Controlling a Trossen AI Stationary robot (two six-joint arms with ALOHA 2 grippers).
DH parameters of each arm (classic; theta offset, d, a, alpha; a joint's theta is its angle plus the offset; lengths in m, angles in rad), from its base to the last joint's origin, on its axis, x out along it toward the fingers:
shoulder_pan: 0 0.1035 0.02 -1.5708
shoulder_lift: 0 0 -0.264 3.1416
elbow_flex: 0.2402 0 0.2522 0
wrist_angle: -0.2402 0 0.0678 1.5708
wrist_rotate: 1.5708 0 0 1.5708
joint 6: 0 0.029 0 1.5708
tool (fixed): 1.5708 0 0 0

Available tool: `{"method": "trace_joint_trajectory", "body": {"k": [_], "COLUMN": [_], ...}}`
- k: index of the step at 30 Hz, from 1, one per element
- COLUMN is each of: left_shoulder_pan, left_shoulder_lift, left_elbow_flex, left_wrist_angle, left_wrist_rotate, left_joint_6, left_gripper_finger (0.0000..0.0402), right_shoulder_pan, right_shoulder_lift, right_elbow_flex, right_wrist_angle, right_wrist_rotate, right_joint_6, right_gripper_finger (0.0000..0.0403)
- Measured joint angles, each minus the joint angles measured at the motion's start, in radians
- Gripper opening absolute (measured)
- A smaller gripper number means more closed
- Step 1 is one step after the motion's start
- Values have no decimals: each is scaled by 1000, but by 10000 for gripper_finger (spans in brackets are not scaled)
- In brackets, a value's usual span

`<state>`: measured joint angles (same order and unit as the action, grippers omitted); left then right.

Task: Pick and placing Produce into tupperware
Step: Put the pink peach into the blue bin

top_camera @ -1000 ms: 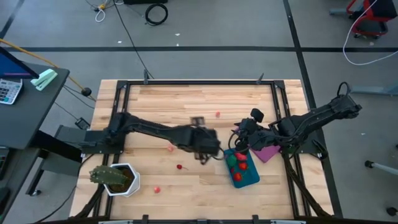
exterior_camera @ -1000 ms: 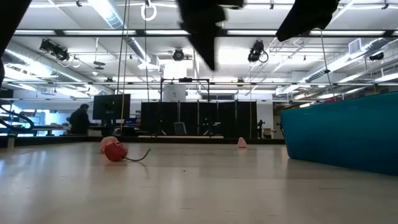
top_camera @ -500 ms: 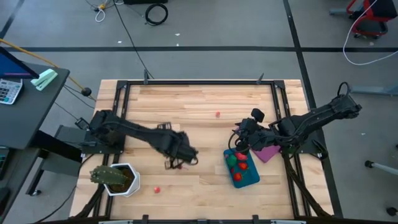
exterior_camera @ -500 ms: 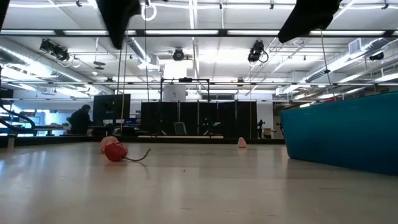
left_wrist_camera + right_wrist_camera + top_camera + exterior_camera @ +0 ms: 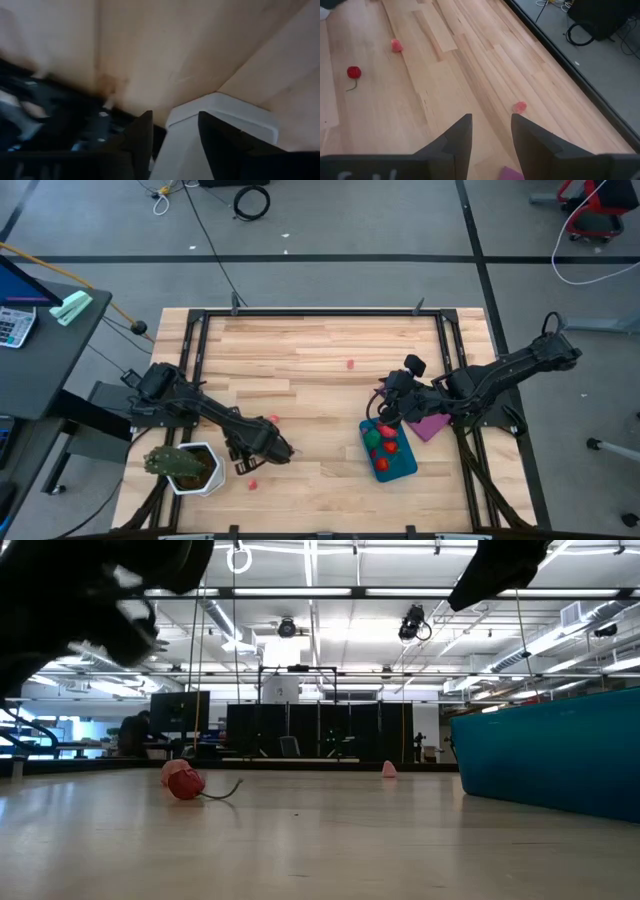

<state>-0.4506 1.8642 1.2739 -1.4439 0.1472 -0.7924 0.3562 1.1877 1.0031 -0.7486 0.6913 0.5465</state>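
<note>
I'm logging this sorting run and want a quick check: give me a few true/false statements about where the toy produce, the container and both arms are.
1. The teal-blue rectangular plastic tupperware holds red and green toy produce pieces. True.
2. All produce is in it. False: red pieces lie on the wooden table.
3. The left gripper is beside the white plant pot. True.
4. The right gripper holds a strawberry. False: open, empty.

We see two arms of matte black, jointed links, thick at the base and slimmer toward the wrist. The left end effector (image 5: 258, 457) and right end effector (image 5: 392, 408) each end in two flat, dark, tapered fingers (image 5: 459, 134). Thin black cables loop beside the right wrist.
</note>
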Motion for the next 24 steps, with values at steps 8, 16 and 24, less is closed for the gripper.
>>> {"method": "trace_joint_trajectory", "body": {"k": [8, 16, 24], "left_shoulder_pan": [1, -43, -157], "left_shoulder_lift": [1, 0, 1], "left_elbow_flex": [-15, 9, 8], "left_wrist_angle": [203, 424, 492], "left_wrist_rotate": [41, 135, 135], "left_joint_6": [127, 41, -87], "left_gripper_finger": [189, 181, 184], "right_shoulder_pan": [-1, -1, -1], "right_shoulder_lift": [0, 0, 0], "right_elbow_flex": [0, 0, 0], "right_wrist_angle": [-2, -1, 4], "right_wrist_rotate": [0, 38, 45], "right_joint_6": [-8, -158, -161], "right_gripper_finger": [145, 145, 145]}}
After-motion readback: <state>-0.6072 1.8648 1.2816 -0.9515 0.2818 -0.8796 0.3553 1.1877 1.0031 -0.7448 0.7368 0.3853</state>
